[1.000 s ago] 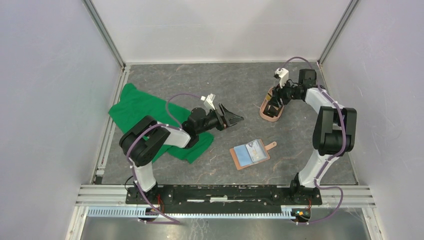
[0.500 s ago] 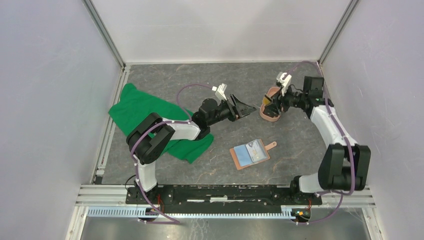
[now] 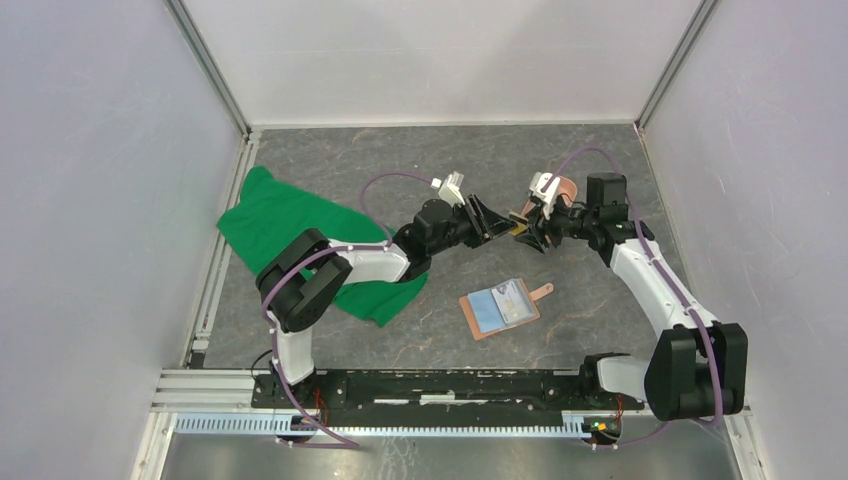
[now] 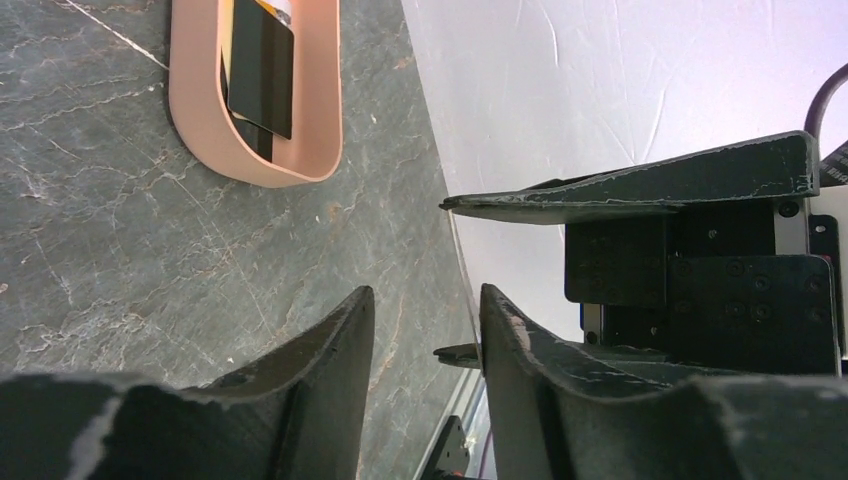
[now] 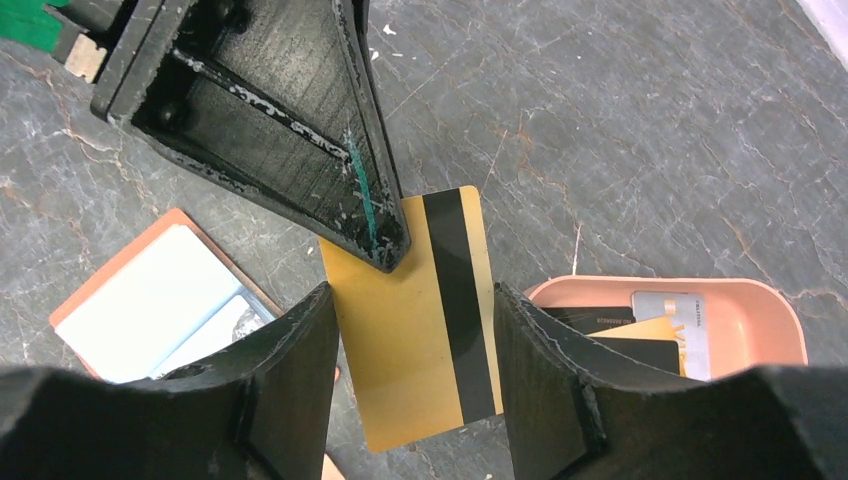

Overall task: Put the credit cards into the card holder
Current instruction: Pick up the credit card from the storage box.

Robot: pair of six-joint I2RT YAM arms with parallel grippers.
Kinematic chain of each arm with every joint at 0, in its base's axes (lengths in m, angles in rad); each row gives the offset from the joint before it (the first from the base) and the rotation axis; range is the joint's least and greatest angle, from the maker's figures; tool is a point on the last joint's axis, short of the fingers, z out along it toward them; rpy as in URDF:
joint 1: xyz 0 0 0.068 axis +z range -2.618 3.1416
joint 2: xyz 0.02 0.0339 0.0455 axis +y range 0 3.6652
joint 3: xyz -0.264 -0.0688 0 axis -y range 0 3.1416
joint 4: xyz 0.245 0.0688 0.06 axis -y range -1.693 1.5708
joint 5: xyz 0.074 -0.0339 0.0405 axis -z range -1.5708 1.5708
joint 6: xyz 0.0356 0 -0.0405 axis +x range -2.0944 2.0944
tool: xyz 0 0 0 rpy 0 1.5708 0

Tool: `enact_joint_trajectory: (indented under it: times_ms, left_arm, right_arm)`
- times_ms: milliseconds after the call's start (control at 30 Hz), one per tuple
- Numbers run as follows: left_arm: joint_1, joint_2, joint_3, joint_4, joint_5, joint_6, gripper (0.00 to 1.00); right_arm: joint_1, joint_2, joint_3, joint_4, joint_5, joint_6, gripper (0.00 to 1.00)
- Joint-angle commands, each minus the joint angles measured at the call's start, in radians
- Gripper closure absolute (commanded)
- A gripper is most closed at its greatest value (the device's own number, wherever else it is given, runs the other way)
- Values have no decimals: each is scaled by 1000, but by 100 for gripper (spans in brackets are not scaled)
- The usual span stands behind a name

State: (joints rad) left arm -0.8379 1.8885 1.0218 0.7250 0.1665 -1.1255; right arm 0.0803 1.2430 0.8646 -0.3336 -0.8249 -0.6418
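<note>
My right gripper [image 3: 533, 228] is shut on a gold credit card [image 5: 400, 350] with a black stripe, gripping it by its two long edges above the table. My left gripper [image 3: 497, 222] is open and its jaws straddle the card's far end. In the left wrist view the card [image 4: 463, 280] shows edge-on against one left finger. More credit cards [image 5: 620, 345], dark, gold and grey, lie in the salmon-pink tray [image 5: 760, 310]. The tan card holder [image 3: 498, 308] lies open on the table, blue-grey pockets up, nearer the arm bases.
A green cloth [image 3: 300, 235] lies at the left under the left arm. The pink tray [image 3: 566, 188] sits behind the right wrist, partly hidden. White walls close in the table at the back and both sides.
My right gripper has lifted from the pink tray and moved left with the gold card. My left gripper has reached right to meet it, and its jaws now straddle the card.
</note>
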Motion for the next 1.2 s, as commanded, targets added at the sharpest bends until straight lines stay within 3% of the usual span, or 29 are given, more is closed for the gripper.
enact_joint_trajectory:
  times_ms: [0, 167, 233, 300, 433, 600, 733, 867, 1033, 1167]
  left_arm:
    - [-16, -24, 41, -58, -31, 76, 56]
    - [-18, -22, 52, -55, 3, 101, 92]
    - [-18, -31, 45, -43, 22, 106, 98]
    - [-18, -46, 19, -15, 34, 113, 98]
    - [-16, -122, -66, -7, 29, 198, 98]
    - [-15, -319, -226, -105, 10, 455, 98]
    - [-15, -519, -373, -192, 104, 684, 98]
    - [-15, -684, -462, -235, 290, 844, 98]
    - [-18, -733, -417, -468, 438, 995, 98]
    - [-19, -719, -393, -521, 480, 1061, 98]
  right_arm:
    - [34, -39, -12, 60, 40, -28, 100]
    - [51, -46, -24, 60, 58, -48, 100]
    - [52, -44, -23, 56, 58, -53, 97]
    - [57, -45, -20, 41, 55, -60, 84]
    - [64, -55, 23, -87, 49, -150, 44]
    - [63, -200, 8, -156, 95, -201, 2]
    - [62, -261, 5, -203, 12, -142, 2]
    - [61, -215, -37, -363, -365, -295, 2]
    - [65, -223, -160, -105, -469, -43, 2]
    - [85, -198, -232, 40, -555, 135, 5]
